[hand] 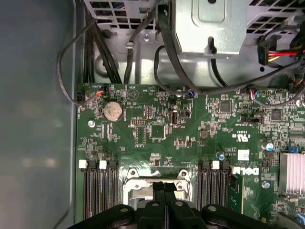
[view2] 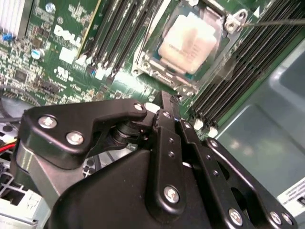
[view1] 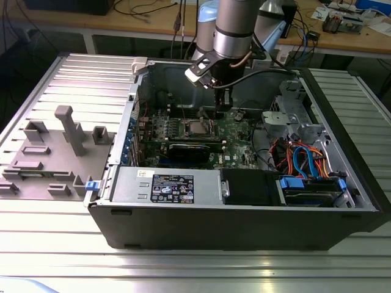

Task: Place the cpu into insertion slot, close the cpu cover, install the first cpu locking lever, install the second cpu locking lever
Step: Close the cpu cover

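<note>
So the cpu (view2: 190,40) is sitting in its socket on the green motherboard (hand: 157,129), and the cpu cover (view2: 164,76) is still swinging down over it as far as I can tell. The tool (hand: 164,187) is hanging right by the socket's edge, fingers pressed together and gripping nothing. The open computer case (view1: 244,226) is lying on the table (view1: 183,268).

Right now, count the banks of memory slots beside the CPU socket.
2. One bank flanks the socket on the side toward the bare case wall; the other bank flanks it toward the finned heatsink. The tool hides part of both.
</note>
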### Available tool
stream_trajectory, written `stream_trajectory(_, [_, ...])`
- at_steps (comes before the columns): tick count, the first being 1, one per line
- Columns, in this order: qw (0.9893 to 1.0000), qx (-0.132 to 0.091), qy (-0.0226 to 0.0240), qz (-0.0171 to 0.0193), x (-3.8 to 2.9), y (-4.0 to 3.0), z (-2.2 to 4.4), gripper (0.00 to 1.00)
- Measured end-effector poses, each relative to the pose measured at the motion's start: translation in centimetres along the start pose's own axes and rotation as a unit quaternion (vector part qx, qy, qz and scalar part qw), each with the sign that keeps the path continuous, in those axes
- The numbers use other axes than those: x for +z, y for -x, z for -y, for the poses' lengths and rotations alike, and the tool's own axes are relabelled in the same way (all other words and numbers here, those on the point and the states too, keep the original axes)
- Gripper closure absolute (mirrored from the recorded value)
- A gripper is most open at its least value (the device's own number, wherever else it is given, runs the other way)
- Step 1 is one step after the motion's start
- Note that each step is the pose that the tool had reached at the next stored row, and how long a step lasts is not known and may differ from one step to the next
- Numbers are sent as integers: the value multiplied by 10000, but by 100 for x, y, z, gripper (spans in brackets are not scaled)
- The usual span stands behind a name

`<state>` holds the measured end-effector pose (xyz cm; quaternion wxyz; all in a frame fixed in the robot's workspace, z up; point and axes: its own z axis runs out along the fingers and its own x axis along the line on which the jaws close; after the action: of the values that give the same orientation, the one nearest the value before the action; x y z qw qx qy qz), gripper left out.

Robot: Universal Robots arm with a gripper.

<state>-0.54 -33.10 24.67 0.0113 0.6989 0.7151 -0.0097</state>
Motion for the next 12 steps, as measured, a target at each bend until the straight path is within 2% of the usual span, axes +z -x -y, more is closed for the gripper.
stream_trajectory(9, [10000,1,1,-1,4,-1,26,89])
stream_trajectory(12, [10000,-46,1,-5,50,-4,96,89])
